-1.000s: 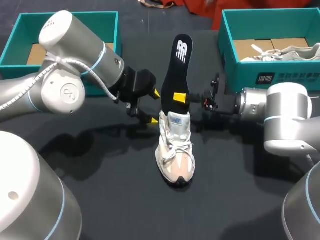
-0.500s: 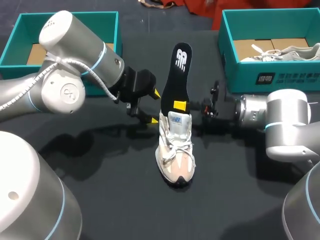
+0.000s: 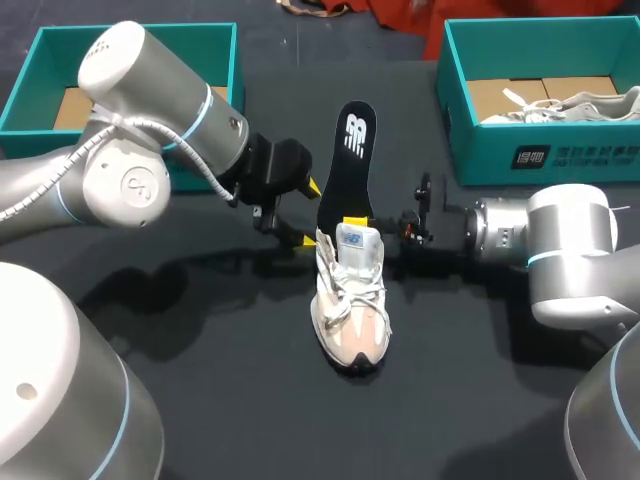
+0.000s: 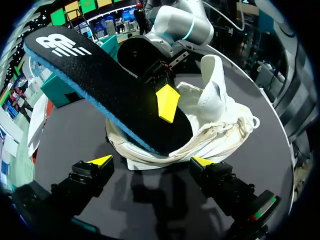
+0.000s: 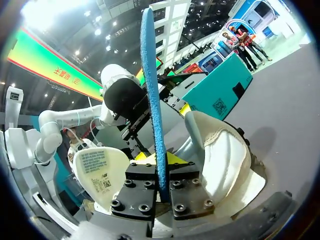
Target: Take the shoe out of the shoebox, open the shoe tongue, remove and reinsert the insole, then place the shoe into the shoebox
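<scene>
Pinching insole between right fingers, end inside shoe

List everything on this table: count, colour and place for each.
shoe: one, white with a pinkish toe, mid-table, toe towards the near edge.
insole: one, black with a blue underside, standing up out of the shoe's opening.
left shoebox: one, teal, far left corner.
right shoebox: one, teal, far right corner.
second shoe: one, pale, inside the right shoebox.
table: one, black, under everything.
left gripper: one, yellow-tipped, open, at the shoe's heel end.
right gripper: one, yellow-tipped, shut on the insole just above the shoe.
</scene>
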`<state>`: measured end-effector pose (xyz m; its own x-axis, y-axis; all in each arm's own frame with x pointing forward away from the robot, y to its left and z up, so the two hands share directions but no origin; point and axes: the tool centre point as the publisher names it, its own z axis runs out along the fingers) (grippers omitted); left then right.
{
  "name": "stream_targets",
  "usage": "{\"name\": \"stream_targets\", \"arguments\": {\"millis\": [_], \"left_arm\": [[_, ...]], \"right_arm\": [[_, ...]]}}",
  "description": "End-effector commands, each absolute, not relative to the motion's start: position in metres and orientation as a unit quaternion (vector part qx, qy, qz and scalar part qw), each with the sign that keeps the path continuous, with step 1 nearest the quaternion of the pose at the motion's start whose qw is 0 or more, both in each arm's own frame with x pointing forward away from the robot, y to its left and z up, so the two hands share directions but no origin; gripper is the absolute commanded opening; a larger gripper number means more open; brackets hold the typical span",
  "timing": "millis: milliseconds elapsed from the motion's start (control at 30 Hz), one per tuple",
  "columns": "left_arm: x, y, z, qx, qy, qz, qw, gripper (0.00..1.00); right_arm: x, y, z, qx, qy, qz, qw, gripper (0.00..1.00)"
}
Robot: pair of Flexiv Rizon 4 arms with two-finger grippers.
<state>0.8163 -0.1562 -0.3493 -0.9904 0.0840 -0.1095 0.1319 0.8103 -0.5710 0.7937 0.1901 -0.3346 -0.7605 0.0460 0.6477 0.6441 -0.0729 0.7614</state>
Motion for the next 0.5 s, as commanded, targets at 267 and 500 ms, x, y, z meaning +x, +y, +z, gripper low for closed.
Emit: {"name": "stream_targets", "arguments": {"millis": [267,500], "left_arm": [[0.817,-0.156,-0.35,0.057,0.95,-0.303,0.039,1.0],[0.817,-0.156,-0.35,0.057,0.95,-0.303,0.039,1.0]], "right_arm": [[0.785,0.188,-0.332,-0.27,-0.655,-0.674,0.209,0.07],[0.79,0.189,-0.321,-0.257,-0.67,-0.666,0.204,0.26]]}}
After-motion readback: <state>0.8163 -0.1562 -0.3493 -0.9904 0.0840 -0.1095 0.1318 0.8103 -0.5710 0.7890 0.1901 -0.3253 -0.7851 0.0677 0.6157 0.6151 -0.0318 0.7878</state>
